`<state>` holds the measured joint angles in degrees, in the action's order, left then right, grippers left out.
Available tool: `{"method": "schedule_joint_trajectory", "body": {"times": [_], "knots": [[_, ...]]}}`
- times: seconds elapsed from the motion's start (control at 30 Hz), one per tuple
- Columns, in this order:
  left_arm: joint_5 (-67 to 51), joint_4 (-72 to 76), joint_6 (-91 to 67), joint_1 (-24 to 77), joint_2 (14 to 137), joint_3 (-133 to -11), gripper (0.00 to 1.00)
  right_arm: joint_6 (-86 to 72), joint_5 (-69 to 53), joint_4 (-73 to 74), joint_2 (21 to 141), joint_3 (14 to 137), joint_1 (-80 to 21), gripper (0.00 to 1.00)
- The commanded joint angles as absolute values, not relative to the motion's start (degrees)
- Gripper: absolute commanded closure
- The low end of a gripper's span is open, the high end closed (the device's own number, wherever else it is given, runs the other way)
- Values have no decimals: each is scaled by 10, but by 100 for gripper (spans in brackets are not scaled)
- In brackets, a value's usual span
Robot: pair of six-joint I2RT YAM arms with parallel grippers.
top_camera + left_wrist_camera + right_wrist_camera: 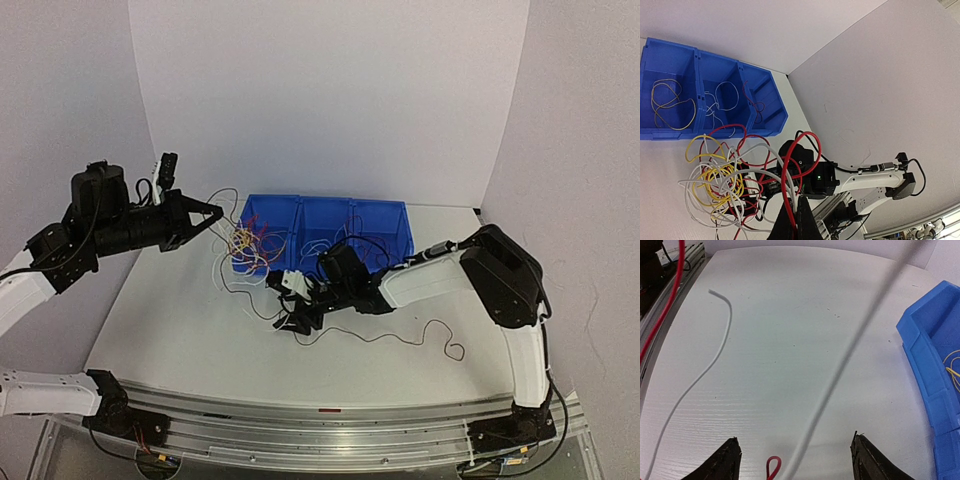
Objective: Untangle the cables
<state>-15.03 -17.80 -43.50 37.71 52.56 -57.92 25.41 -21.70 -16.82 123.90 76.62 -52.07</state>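
Tangled cables (245,240) are held aloft by the clenched left gripper (215,212), just before a blue bin (385,222). The right gripper (794,437) is spread open over the table (790,330), its view crossed by a white strand.

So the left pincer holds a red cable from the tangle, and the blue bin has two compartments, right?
No: the blue bin has three compartments, as the left wrist view shows. The left pincer does hold a red cable.
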Motion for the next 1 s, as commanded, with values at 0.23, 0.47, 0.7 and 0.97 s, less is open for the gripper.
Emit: {"method": "schedule_joint_trajectory", "body": {"times": [0.23, 0.47, 0.7, 0.97], "knots": [[-93, -203, -449, 377, 502, -614, 100, 168, -145, -197, 1227, 759, -531, 100], [121, -342, -498, 377, 514, -586, 100, 29, 128, -161, 1095, 681, -521, 100], [217, -415, -619, 376, 590, -504, 100, -50, 365, -76, 877, 521, -472, 100], [265, -502, -686, 375, 648, -476, 100, -148, 340, 137, 630, 472, -264, 100]]}}
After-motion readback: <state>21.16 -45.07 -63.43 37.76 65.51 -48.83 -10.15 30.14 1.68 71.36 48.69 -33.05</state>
